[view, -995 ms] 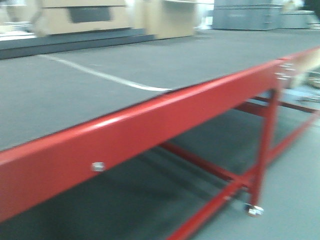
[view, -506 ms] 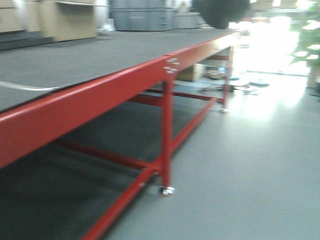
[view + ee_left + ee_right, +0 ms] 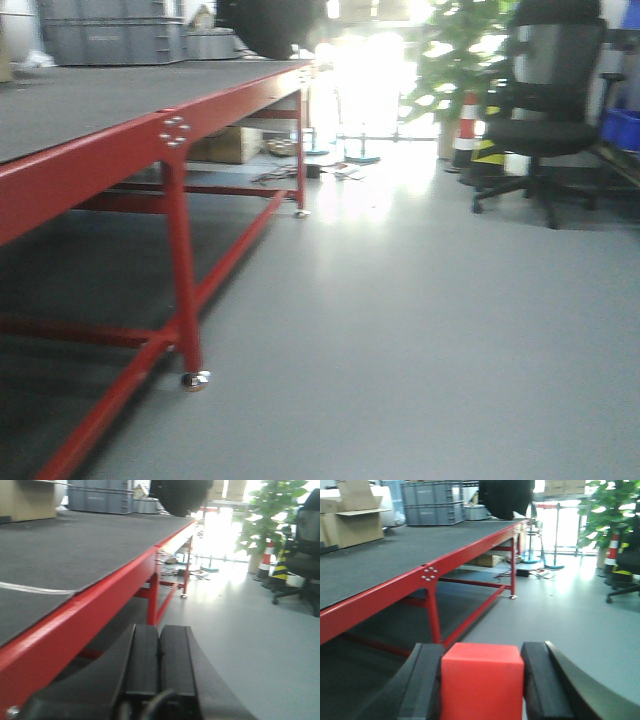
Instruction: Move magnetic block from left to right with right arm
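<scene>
1. One magnetic block (image 3: 482, 687) is clamped between the right hand (image 3: 482, 652) fingers, flush with them, no offset.
2. Left hand (image 3: 160, 630) is seen closed, empty.
3. Desk (image 3: 380, 555) is sited left of the block.

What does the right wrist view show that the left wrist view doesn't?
Only the right wrist view shows the magnetic block, clamped in the right pincer. Only the left wrist view shows the left pincer, shut on nothing, and a white line across the dark mat. Both share the red-framed table, the potted plant and the grey floor.
</scene>
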`<action>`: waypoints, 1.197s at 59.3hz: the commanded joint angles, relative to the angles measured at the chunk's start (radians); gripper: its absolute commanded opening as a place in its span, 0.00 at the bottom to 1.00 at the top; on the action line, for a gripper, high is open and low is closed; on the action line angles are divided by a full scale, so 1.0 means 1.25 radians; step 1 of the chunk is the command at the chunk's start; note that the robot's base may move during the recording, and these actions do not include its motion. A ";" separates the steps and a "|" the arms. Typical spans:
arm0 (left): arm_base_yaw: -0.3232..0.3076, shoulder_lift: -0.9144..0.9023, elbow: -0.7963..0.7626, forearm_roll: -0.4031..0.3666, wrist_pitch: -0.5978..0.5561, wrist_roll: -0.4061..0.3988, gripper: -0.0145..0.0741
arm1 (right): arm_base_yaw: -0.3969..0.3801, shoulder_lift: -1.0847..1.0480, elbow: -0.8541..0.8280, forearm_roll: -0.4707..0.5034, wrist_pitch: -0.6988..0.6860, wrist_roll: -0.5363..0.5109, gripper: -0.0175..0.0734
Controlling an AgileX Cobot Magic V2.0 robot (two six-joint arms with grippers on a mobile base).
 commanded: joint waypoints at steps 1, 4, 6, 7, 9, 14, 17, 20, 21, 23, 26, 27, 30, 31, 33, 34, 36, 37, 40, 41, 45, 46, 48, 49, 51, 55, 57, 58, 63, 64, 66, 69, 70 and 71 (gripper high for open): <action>-0.001 -0.011 0.007 0.000 -0.074 -0.005 0.03 | -0.005 0.013 -0.024 -0.012 -0.070 -0.005 0.37; -0.001 -0.011 0.007 0.000 -0.074 -0.005 0.03 | -0.005 0.013 -0.024 -0.012 -0.070 -0.005 0.37; -0.001 -0.011 0.007 0.000 -0.074 -0.005 0.03 | -0.005 0.013 -0.024 -0.012 -0.070 -0.005 0.37; -0.001 -0.011 0.007 0.000 -0.074 -0.005 0.03 | -0.005 0.013 -0.024 -0.012 -0.070 -0.005 0.37; -0.001 -0.011 0.007 0.000 -0.074 -0.005 0.03 | -0.005 0.013 -0.024 -0.012 -0.070 -0.005 0.37; -0.001 -0.011 0.007 0.000 -0.074 -0.005 0.03 | -0.005 0.013 -0.024 -0.012 -0.070 -0.005 0.37; -0.001 -0.011 0.007 0.000 -0.074 -0.005 0.03 | -0.005 0.013 -0.024 -0.012 -0.070 -0.005 0.37; -0.001 -0.011 0.007 0.000 -0.074 -0.005 0.03 | -0.005 0.013 -0.024 -0.012 -0.070 -0.005 0.37; -0.001 -0.011 0.007 0.000 -0.074 -0.005 0.03 | -0.005 0.013 -0.024 -0.012 -0.070 -0.005 0.37; -0.001 -0.011 0.007 0.000 -0.074 -0.005 0.03 | -0.005 0.013 -0.024 -0.012 -0.070 -0.005 0.37; -0.001 -0.011 0.007 0.000 -0.074 -0.005 0.03 | -0.005 0.013 -0.024 -0.012 -0.070 -0.005 0.37; -0.001 -0.011 0.007 0.000 -0.074 -0.005 0.03 | -0.005 0.013 -0.024 -0.012 -0.070 -0.005 0.37; -0.002 -0.011 0.007 0.000 -0.074 -0.005 0.03 | -0.005 0.013 -0.024 -0.012 -0.070 -0.005 0.37; -0.002 -0.011 0.007 0.000 -0.074 -0.005 0.03 | -0.005 0.013 -0.024 -0.012 -0.070 -0.005 0.37; -0.002 -0.011 0.007 0.000 -0.074 -0.005 0.03 | -0.005 0.013 -0.024 -0.012 -0.070 -0.005 0.37; -0.002 -0.011 0.007 0.000 -0.074 -0.005 0.03 | -0.005 0.013 -0.024 -0.012 -0.070 -0.005 0.37; -0.002 -0.011 0.007 0.000 -0.074 -0.005 0.03 | -0.005 0.013 -0.024 -0.012 -0.070 -0.005 0.37; -0.002 -0.011 0.007 0.000 -0.074 -0.005 0.03 | -0.005 0.013 -0.024 -0.012 -0.070 -0.005 0.37; -0.002 -0.011 0.007 0.000 -0.074 -0.005 0.03 | -0.005 0.013 -0.024 -0.012 -0.070 -0.005 0.37; -0.002 -0.011 0.007 0.000 -0.074 -0.005 0.03 | -0.005 0.013 -0.024 -0.012 -0.070 -0.005 0.37; -0.002 -0.011 0.007 0.000 -0.074 -0.005 0.03 | -0.005 0.013 -0.024 -0.012 -0.070 -0.005 0.37; -0.002 -0.011 0.007 0.000 -0.074 -0.005 0.03 | -0.005 0.013 -0.024 -0.012 -0.070 -0.005 0.37; -0.002 -0.012 0.007 0.000 -0.074 -0.005 0.03 | -0.005 0.013 -0.024 -0.012 -0.070 -0.005 0.37; -0.002 -0.012 0.007 0.000 -0.074 -0.005 0.03 | -0.005 0.013 -0.024 -0.012 -0.070 -0.005 0.37; -0.002 -0.012 0.007 0.000 -0.074 -0.005 0.03 | -0.005 0.015 -0.024 -0.012 -0.070 -0.005 0.37; -0.002 -0.012 0.007 0.000 -0.074 -0.005 0.03 | -0.005 0.015 -0.024 -0.012 -0.070 -0.005 0.37; -0.002 -0.012 0.007 0.000 -0.074 -0.005 0.03 | -0.005 0.014 -0.024 -0.012 -0.070 -0.005 0.37; -0.002 -0.012 0.007 0.000 -0.074 -0.005 0.03 | -0.005 0.013 -0.024 -0.012 -0.070 -0.005 0.37; -0.002 -0.012 0.007 0.000 -0.074 -0.005 0.03 | -0.005 0.013 -0.024 -0.012 -0.069 -0.005 0.37; -0.002 -0.012 0.007 0.000 -0.074 -0.005 0.03 | -0.005 0.013 -0.024 -0.012 -0.069 -0.005 0.37; -0.002 -0.012 0.007 0.000 -0.074 -0.005 0.03 | -0.005 0.013 -0.024 -0.012 -0.069 -0.005 0.37; -0.002 -0.012 0.007 0.000 -0.074 -0.005 0.03 | -0.005 0.013 -0.024 -0.012 -0.069 -0.005 0.37; -0.002 -0.012 0.007 0.000 -0.074 -0.005 0.03 | -0.005 0.013 -0.024 -0.012 -0.069 -0.005 0.37; -0.002 -0.012 0.007 0.000 -0.074 -0.005 0.03 | -0.005 0.013 -0.024 -0.012 -0.069 -0.005 0.37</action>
